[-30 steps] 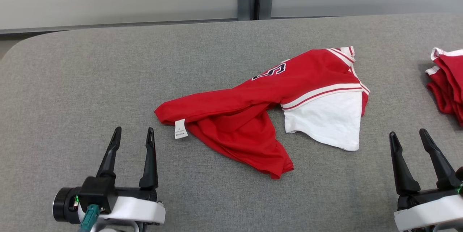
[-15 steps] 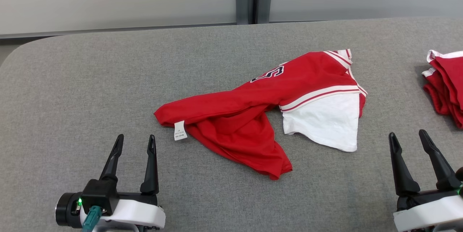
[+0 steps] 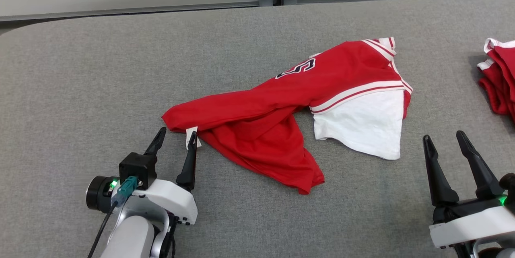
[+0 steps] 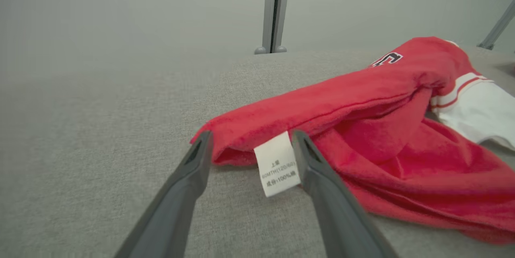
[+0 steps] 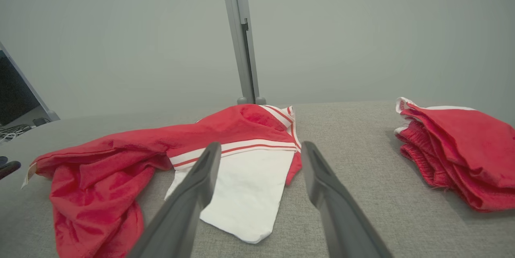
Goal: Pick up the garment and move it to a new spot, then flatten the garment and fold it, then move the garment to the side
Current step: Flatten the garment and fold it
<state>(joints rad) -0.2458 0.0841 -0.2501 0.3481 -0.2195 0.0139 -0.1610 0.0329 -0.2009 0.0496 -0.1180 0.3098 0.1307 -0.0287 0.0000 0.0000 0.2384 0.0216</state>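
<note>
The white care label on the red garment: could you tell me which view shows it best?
The left wrist view: the label sits large between the fingers of the open left gripper, print legible. The head view shows a small scrap partly behind a finger; the right wrist view, a sliver at far left.

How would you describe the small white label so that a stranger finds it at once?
On the grey table lies a crumpled red garment. At its left tip, just before the left gripper's fingers, lies the label. Unlike the large plain white panel, it is tiny and carries printed text.
</note>
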